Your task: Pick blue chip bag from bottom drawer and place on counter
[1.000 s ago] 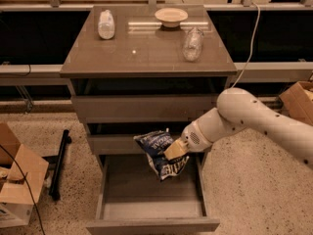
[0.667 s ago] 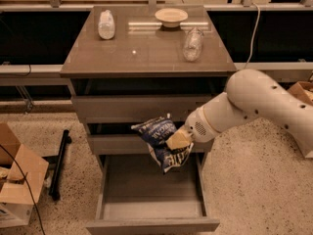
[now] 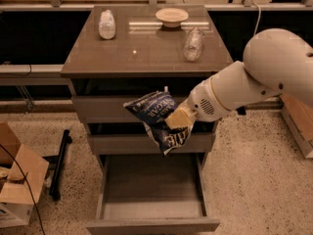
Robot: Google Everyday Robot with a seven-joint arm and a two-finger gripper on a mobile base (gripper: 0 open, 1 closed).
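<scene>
My gripper [image 3: 175,119] is shut on the blue chip bag [image 3: 155,112], a crumpled navy foil bag with white lettering. It holds the bag in the air in front of the two upper drawers, above the open bottom drawer [image 3: 151,190]. The drawer is pulled out and its tray shows nothing inside. The counter [image 3: 146,53] lies above and behind the bag. My white arm [image 3: 254,77] reaches in from the right.
On the counter stand a white bottle [image 3: 106,24] at back left, a shallow bowl [image 3: 171,16] at the back, and a clear bottle [image 3: 192,44] lying at right. Cardboard boxes [image 3: 17,180] sit on the floor left; another box [image 3: 298,121] at right.
My gripper has lifted the blue chip bag up from just above the bottom drawer to the level of the upper drawers. The arm has risen with it.
</scene>
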